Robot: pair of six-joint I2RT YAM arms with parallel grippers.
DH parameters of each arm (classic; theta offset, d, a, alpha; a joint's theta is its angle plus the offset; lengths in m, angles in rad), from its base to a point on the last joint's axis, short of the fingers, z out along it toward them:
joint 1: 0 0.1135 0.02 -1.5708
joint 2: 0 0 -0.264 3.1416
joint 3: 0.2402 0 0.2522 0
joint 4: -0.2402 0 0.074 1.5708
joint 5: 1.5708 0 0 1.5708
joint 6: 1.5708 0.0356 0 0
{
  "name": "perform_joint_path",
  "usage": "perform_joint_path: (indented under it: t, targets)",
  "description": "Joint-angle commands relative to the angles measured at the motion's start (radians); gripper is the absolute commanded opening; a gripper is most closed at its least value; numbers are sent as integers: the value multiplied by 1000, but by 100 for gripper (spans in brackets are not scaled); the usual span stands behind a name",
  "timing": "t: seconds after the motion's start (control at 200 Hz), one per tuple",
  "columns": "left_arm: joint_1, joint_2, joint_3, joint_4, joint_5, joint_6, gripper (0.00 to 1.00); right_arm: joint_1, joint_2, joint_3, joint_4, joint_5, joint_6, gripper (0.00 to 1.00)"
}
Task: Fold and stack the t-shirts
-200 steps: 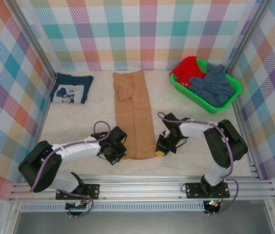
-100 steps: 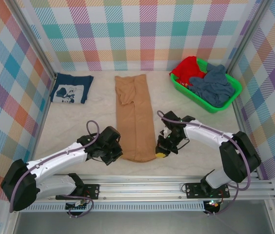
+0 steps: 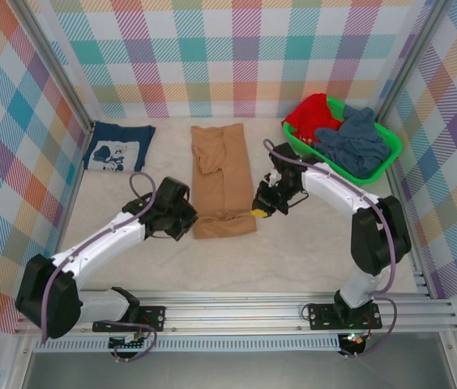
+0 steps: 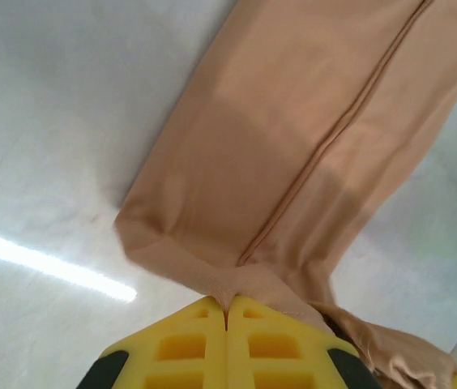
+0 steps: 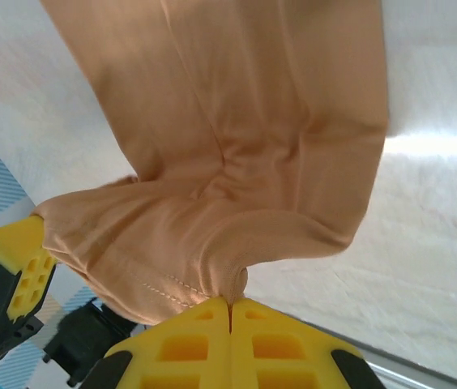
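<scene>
A tan-orange t-shirt (image 3: 222, 166) lies as a long narrow strip up the middle of the table, its near end lifted and doubled back. My left gripper (image 3: 188, 219) is shut on the near left corner of that end, and my right gripper (image 3: 259, 211) is shut on the near right corner. In the left wrist view the yellow fingers (image 4: 181, 344) pinch the tan cloth (image 4: 309, 146) at the gripper (image 4: 227, 306). In the right wrist view the gripper (image 5: 229, 305) pinches a stitched hem of the shirt (image 5: 253, 121). A navy t-shirt (image 3: 117, 148) with a white graphic lies folded at the far left.
A green basket (image 3: 308, 149) at the far right holds a red garment (image 3: 313, 112) and blue-grey clothes (image 3: 356, 144). Plaid walls close in the table on three sides. A metal rail (image 3: 237, 312) runs along the near edge.
Both grippers have moved away from the near edge toward the far wall, carrying the shirt's near end with them. The tan strip now looks shorter.
</scene>
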Motion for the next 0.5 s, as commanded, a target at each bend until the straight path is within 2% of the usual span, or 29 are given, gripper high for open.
perform_joint_path:
  t: [0.0, 0.21, 0.495]
  targets:
    - [56, 75, 96, 31, 20, 87, 0, -21, 64, 111, -41, 5, -31, 0]
    - [161, 280, 265, 76, 62, 155, 0, -69, 256, 385, -81, 17, -56, 0]
    - [252, 643, 607, 48, 101, 241, 0, -127, 631, 847, -211, 13, -63, 0]
